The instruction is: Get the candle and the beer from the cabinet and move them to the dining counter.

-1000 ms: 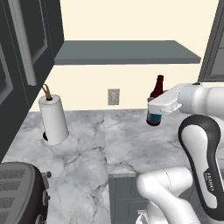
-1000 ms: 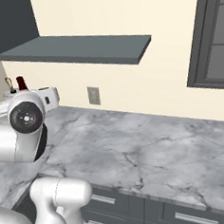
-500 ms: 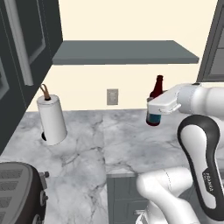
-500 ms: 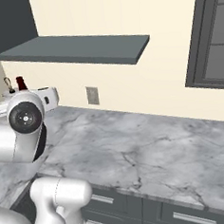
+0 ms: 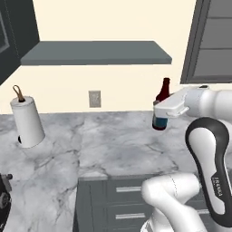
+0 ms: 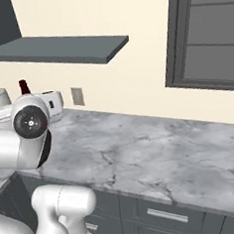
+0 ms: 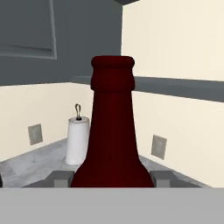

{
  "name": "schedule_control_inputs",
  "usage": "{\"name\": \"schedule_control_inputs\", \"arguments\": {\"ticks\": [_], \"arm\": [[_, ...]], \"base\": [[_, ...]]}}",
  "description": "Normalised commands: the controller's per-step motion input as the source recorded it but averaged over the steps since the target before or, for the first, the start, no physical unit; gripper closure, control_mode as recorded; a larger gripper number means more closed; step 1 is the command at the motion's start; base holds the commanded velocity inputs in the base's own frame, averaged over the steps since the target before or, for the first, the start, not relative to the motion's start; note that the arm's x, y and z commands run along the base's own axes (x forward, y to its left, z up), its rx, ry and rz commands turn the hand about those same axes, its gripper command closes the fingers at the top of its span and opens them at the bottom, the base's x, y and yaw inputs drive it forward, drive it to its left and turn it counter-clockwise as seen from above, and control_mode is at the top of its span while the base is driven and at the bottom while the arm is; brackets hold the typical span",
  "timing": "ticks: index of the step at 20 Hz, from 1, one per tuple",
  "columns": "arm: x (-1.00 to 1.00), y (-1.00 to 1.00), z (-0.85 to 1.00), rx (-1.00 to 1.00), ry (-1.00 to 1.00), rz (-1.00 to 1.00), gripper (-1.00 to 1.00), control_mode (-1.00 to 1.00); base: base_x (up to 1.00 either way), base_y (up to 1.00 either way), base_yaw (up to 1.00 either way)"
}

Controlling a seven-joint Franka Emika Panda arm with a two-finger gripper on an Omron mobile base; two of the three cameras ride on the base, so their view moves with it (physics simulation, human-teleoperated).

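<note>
Above marble counter (image 5: 113,149) | arm horiz, tool (image 5: 159,117) clamps upright beer (image 5: 162,97)

Glossy white arm (image 5: 206,102) here, built from fat rounded shells that bulge at each link. A dark charcoal joint band (image 5: 205,131) loops over the nearest segment, with small grey lettering running down its side, too small to read. From the right base view there's a round white joint housing (image 6: 31,121) with a black circular cap and a tiny whitish dot at its centre. Up front, the white boxy two-finger gripper (image 5: 166,110), with grey finger tips (image 7: 162,177) in the hand view.
</note>
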Motion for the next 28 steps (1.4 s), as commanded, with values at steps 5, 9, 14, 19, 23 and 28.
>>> {"name": "schedule_control_inputs", "arguments": {"ticks": [5, 9, 14, 19, 23, 28], "arm": [[0.00, 0.00, 0.00, 0.00, 0.00, 0.00, 1.00, 1.00], [0.00, 0.00, 0.00, 0.00, 0.00, 0.00, 1.00, 1.00], [0.00, 0.00, 0.00, 0.00, 0.00, 0.00, 1.00, 1.00], [0.00, 0.00, 0.00, 0.00, 0.00, 0.00, 1.00, 1.00], [0.00, 0.00, 0.00, 0.00, 0.00, 0.00, 1.00, 1.00], [0.00, 0.00, 0.00, 0.00, 0.00, 0.00, 1.00, 1.00]], "base": [[-0.94, -0.03, -0.06], [-0.94, 0.00, -0.08], [-0.94, 0.00, -0.07], [-0.94, -0.05, -0.04], [-0.69, -0.02, -0.38], [-0.10, 0.04, -0.96]]}}
